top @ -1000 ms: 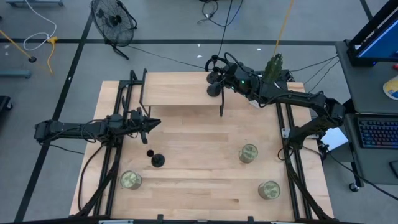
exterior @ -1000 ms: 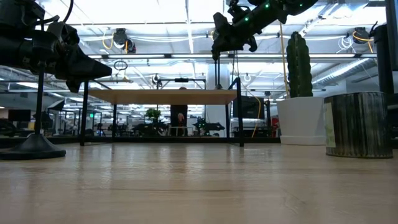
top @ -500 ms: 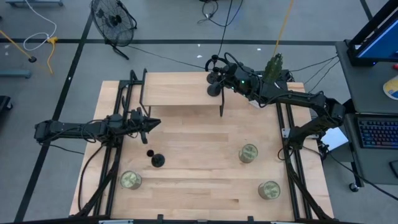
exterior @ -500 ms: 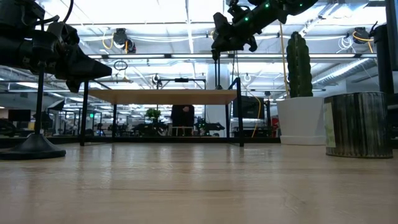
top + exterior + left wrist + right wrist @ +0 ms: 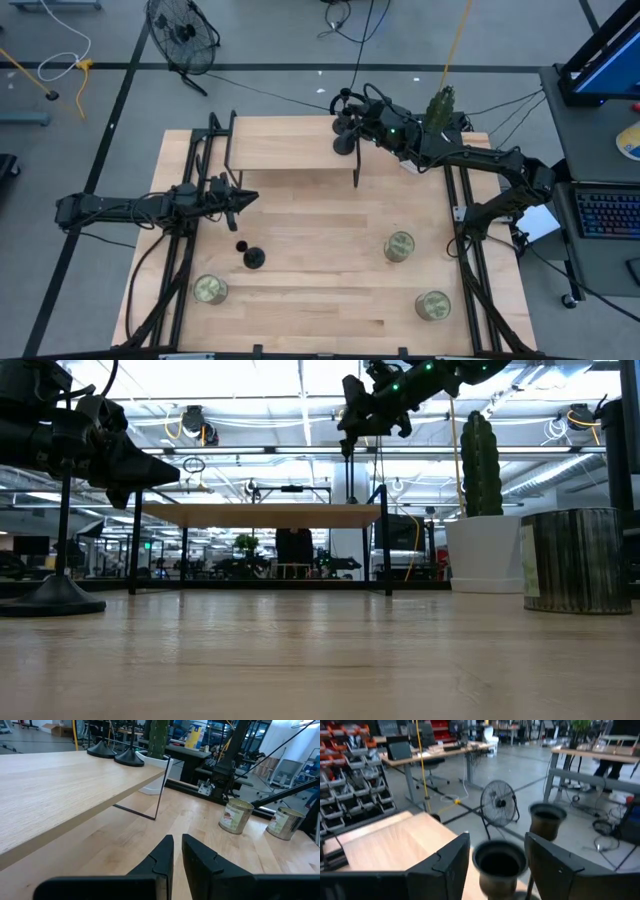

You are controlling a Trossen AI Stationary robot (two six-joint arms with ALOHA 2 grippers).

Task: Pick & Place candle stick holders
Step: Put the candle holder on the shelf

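right claw [image 5: 495,865] spread around a holder's [image 5: 499,860] cup on the shelf [image 5: 290,143], 12 o'clock; left claw [image 5: 177,851] closed, empty; holder rigid, top-heavy: grip the stem.

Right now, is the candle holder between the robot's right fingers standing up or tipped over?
Standing up. The candle holder shows its cup mouth facing up between the right gripper's spread fingers.

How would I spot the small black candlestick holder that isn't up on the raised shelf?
Start at the big wooden table and go to its left side, just inward of the lone tin can there. The candlestick holder stands upright on the tabletop, alone, while the other two holders sit together up on the raised shelf.
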